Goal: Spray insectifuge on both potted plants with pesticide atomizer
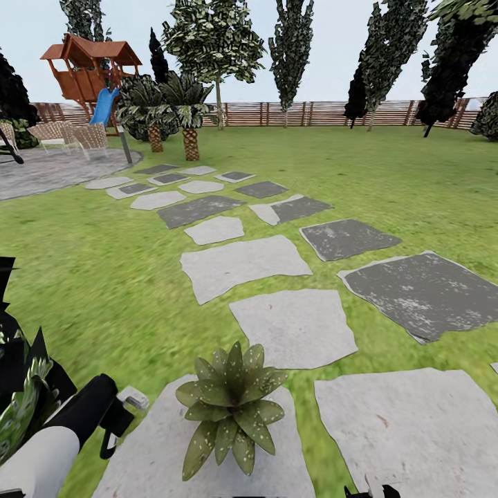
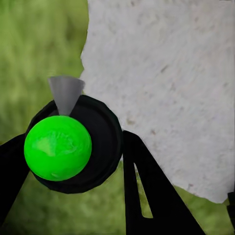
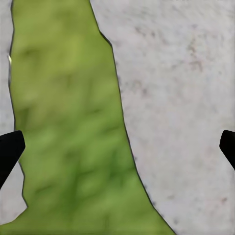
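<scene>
One potted plant [image 1: 229,409], a low rosette of speckled green leaves, sits on a pale stone slab [image 1: 166,456] just in front of me. My left gripper [image 1: 116,417] is to the left of it and close by. In the left wrist view it [image 2: 73,164] is shut on the pesticide atomizer [image 2: 81,147], a black round body with a bright green ball on top and a grey cone nozzle [image 2: 65,91]. The nozzle points over the slab's edge and the grass. My right gripper [image 3: 117,147] hangs open above a slab and a grass strip, holding nothing.
Stone slabs [image 1: 290,325] run across the lawn [image 1: 90,277] toward two palms [image 1: 188,117] and a playhouse with a blue slide [image 1: 93,72]. A brown slat fence [image 1: 325,113] rings the far side. A dark spiky striped plant [image 1: 17,387] crowds my left arm.
</scene>
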Motion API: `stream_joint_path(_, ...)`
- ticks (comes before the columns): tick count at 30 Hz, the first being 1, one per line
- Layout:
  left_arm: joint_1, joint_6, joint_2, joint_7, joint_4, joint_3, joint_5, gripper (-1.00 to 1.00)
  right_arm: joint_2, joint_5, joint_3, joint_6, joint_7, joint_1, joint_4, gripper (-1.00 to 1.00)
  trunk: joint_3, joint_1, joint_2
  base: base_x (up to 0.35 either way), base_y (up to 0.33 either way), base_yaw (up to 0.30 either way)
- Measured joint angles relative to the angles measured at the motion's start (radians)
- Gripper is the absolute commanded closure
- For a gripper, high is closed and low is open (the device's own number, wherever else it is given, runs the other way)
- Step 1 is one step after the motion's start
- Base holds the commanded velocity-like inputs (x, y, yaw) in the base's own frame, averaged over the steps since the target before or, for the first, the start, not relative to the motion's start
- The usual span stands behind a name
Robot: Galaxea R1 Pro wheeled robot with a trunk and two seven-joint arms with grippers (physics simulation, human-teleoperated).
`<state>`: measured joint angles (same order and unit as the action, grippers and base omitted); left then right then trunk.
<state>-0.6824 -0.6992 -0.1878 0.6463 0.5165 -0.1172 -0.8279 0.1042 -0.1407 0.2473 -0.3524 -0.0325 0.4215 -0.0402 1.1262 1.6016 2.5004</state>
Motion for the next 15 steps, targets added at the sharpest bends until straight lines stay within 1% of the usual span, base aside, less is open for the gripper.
stream_joint_path(3, 0.0, -0.002, 0.011, -0.048, 0.0, -0.003, 0.007, 1.0, 0.0, 0.0, 0.0, -0.001, 0.0, 0.0, 0.0, -1.0, 0.0, 0.0, 0.0, 0.0, 0.0, 0.0)
stream_joint_path(4, 0.0, -0.003, 0.025, -0.065, 0.0, -0.002, 0.012, 1.0, 0.0, 0.0, -0.001, -0.001, 0.0, 0.0, 0.0, -1.0, 0.0, 0.0, 0.0, 0.0, 0.0, 0.0)
stream_joint_path(6, 0.0, -0.003, 0.045, -0.081, 0.0, -0.002, 0.007, 1.0, 0.0, 0.0, -0.001, -0.001, 0.0, 0.0, 0.0, -1.0, 0.0, 0.0, 0.0, 0.0, 0.0, 0.0)
stream_joint_path(8, 0.0, -0.002, 0.054, -0.094, -0.001, 0.0, 0.003, 1.0, 0.0, 0.0, 0.0, -0.001, 0.0, 0.0, 0.0, -1.0, 0.0, 0.0, 0.0, 0.0, 0.0, 0.0)
stream_joint_path(10, 0.0, -0.002, 0.055, -0.1, -0.014, 0.002, 0.002, 1.0, 0.0, 0.0, 0.0, -0.001, 0.0, 0.0, 0.0, -1.0, 0.0, 0.0, 0.0, 0.0, 0.0, 0.0)
stream_joint_path(13, 0.0, -0.003, 0.048, -0.106, -0.053, 0.004, -0.002, 1.0, 0.0, 0.0, 0.0, -0.001, 0.0, 0.0, 0.0, -1.0, 0.0, 0.0, 0.0, 0.0, 0.0, 0.0)
stream_joint_path(15, 0.0, -0.003, 0.043, -0.113, -0.062, 0.002, -0.003, 1.0, 0.0, 0.0, 0.0, 0.0, 0.0, 0.0, 0.0, -1.0, 0.0, 0.0, 0.0, 0.0, 0.0, 0.0)
